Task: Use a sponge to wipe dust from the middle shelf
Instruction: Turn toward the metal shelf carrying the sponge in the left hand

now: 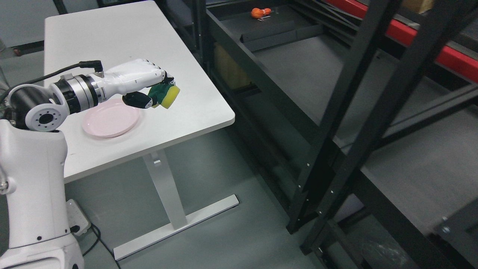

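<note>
At the far left, the white left arm (33, 179), rising from the bottom edge and bending at the elbow toward the right. Further along, the left hand (130, 82), raised above the white table (123, 41), near its front right corner. Fingers curled closed around the sponge (165, 95), thumb below and the other fingers above, so that the yellow face and the green scrubbing layer stick out past the fingertips. Probably held this way to leave the wiping face free for contact with a surface. No contact between sponge and table; lifted clear of it, apparently for carrying.

Just below and left of the hand, a pink plate (110, 121), flat on the table, close to the front edge. Nothing on it. Possibly the resting place for the sponge, but impossible to confirm.

To the right of the table, after a strip of grey floor, the black metal rack (336, 112), with diagonal posts crossing the view. Between the posts, the dark grey middle shelf (317, 67), wide and flat, well apart from the sponge. At its far back corner, a small orange object (260, 12), too small to identify. At the upper right, a red beam (429, 45) of another rack.

Right hand nowhere in the view.

Judging from all this: sponge secured, wiping not yet begun. Next, needed to carry the hand rightward over the gap and lower the sponge flat onto the shelf, avoiding the front post.
</note>
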